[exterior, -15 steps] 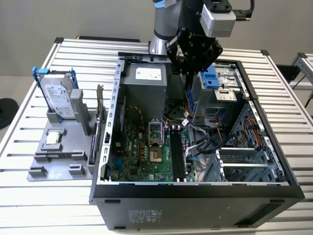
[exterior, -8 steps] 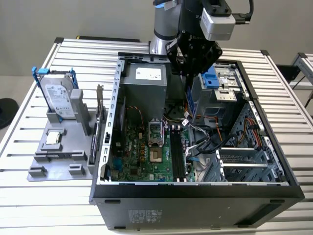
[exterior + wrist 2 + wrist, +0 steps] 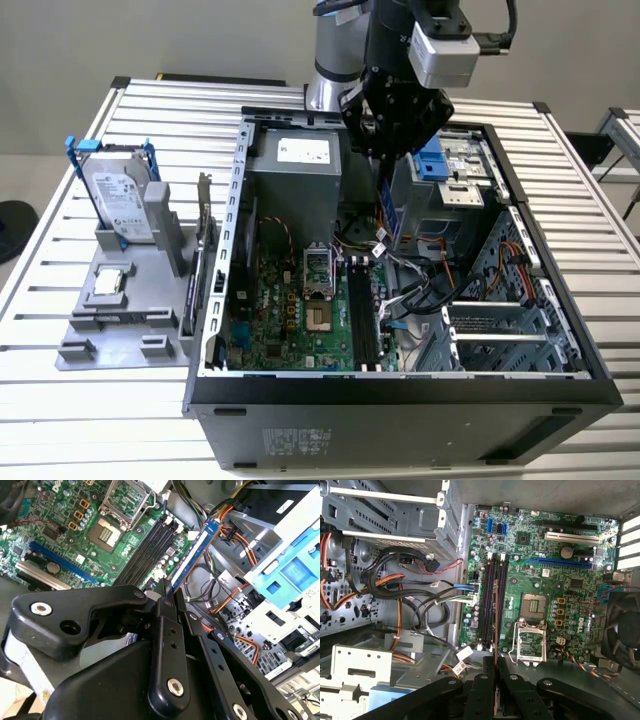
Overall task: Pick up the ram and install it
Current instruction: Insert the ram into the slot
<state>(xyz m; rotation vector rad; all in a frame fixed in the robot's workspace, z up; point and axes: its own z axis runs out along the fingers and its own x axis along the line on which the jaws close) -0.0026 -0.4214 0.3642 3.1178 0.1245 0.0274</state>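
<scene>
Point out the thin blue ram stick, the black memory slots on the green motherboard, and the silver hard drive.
thin blue ram stick (image 3: pixel 192 555), second wrist view, mid-length.
black memory slots (image 3: pixel 494 600), first wrist view, middle.
silver hard drive (image 3: pixel 118 200), exterior view, labelled face.

One open black computer tower case (image 3: pixel 400 420), one green motherboard (image 3: pixel 300 320), one thin blue ram stick (image 3: pixel 192 555), one silver hard drive in a blue-handled bracket (image 3: pixel 118 195), one small square silver processor chip (image 3: pixel 108 283).

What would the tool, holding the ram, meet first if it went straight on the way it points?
Probably the black memory slots on the motherboard: the tool points the ram down over them, though depth is unclear.
</scene>
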